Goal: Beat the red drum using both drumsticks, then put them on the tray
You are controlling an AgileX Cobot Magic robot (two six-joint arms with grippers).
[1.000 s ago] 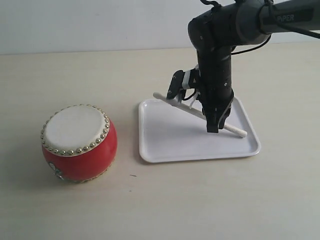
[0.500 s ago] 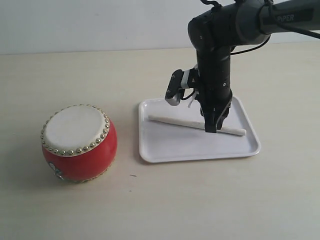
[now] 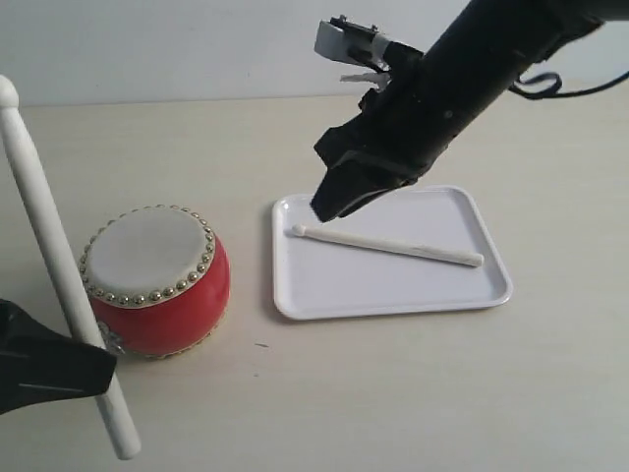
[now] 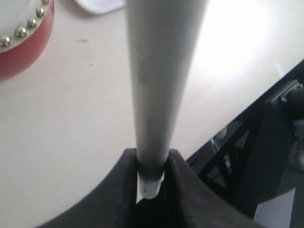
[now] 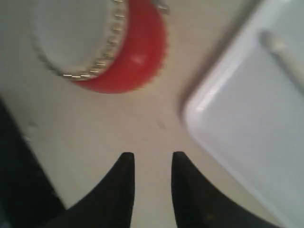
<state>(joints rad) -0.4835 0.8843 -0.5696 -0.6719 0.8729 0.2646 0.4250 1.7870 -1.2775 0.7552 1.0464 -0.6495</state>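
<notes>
The red drum (image 3: 155, 280) stands on the table left of the white tray (image 3: 383, 290). One drumstick (image 3: 388, 243) lies flat across the tray. My right gripper (image 3: 325, 207) hangs open and empty above the tray's left end, clear of that stick. In the right wrist view my right gripper (image 5: 152, 159) is over bare table, with the drum (image 5: 111, 52), the tray (image 5: 251, 123) and the stick (image 5: 285, 54) beyond it. My left gripper (image 3: 98, 370), at the lower left, is shut on the other drumstick (image 3: 49, 246), which points steeply up beside the drum. The left wrist view shows that gripper (image 4: 152, 166) clamping the stick (image 4: 159, 85).
The table's edge and the dark frame below it (image 4: 266, 156) show close to the left gripper. A corner of the tray (image 4: 97, 4) and the drum's side (image 4: 21, 45) appear in the left wrist view.
My right gripper let go of its drumstick, which now lies flat on the tray, then rose and swung left. The left gripper with its stick came into view at the lower left.
</notes>
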